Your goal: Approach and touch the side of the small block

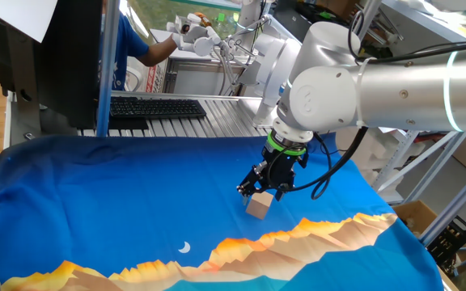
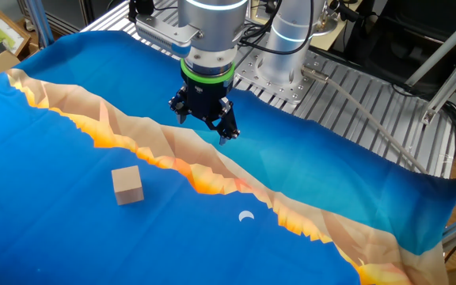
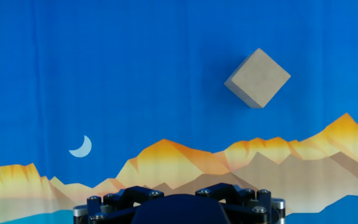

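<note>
The small block (image 2: 127, 184) is a light-tan cube lying on the blue printed cloth (image 2: 70, 214). It also shows in one fixed view (image 1: 259, 204) and at the upper right of the hand view (image 3: 257, 78), turned corner-on. My gripper (image 2: 206, 125) hangs above the cloth, apart from the block and not touching it. In one fixed view the gripper (image 1: 262, 187) appears just above and behind the block. In the hand view only the black gripper body (image 3: 179, 208) shows at the bottom edge. The fingertips are not clearly visible, so open or shut cannot be told.
The cloth has an orange mountain band (image 2: 188, 170) and a white crescent moon (image 2: 246, 215). A slatted metal table top (image 2: 355, 95) with cables lies behind the cloth. A keyboard (image 1: 156, 107) and a person's arm (image 1: 148, 48) are at the far side.
</note>
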Robot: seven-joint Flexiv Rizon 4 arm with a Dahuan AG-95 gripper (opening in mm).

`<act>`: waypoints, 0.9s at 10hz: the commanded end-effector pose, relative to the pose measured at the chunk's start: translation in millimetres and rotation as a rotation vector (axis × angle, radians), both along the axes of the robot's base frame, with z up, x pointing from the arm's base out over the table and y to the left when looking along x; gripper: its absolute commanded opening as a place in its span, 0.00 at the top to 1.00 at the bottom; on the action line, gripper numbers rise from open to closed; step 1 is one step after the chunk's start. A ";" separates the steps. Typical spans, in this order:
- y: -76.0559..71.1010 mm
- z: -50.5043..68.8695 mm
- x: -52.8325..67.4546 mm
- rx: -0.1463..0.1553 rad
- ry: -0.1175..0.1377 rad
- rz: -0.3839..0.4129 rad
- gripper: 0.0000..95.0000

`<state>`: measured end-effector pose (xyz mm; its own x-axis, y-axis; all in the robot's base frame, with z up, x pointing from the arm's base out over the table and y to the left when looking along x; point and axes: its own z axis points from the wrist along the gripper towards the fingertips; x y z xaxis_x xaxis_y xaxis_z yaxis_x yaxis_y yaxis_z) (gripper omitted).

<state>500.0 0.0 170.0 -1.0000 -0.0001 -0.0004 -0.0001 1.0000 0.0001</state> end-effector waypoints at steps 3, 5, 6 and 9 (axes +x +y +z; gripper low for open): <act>0.1 0.0 -0.2 0.054 0.070 -0.044 1.00; 0.2 0.0 -0.3 0.056 0.074 -0.043 1.00; 0.3 0.0 -0.4 0.056 0.075 -0.043 1.00; 0.5 0.1 -0.5 0.056 0.075 -0.043 1.00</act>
<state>498.5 0.1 170.2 -0.9964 0.0425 0.0733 0.0465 0.9975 0.0538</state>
